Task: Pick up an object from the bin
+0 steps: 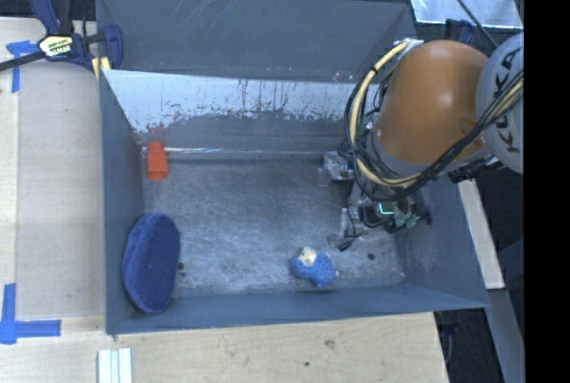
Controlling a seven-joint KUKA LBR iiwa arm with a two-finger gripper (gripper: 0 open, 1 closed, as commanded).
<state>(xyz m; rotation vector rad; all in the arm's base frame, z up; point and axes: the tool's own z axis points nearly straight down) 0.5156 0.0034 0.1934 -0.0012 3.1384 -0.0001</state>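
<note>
Picking is not yet done: pincer point(347, 237) is low in the bin point(267, 43), whether wide or narrow I cannot tell. Just beside it lies a small blue-and-white lump point(313, 268); orange block point(157, 160) and blue oval pad point(150, 261) lie well apart from it.

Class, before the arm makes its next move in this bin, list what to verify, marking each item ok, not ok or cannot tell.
1. Gripper down inside the bin, right side: ok.
2. Small blue-and-white lump lies free by the front wall: ok.
3. Gripper centred over that lump: not ok, it stands right of it.
4. Grip state: cannot tell.
5. Orange block and blue oval pad well clear, at left: ok.
</note>
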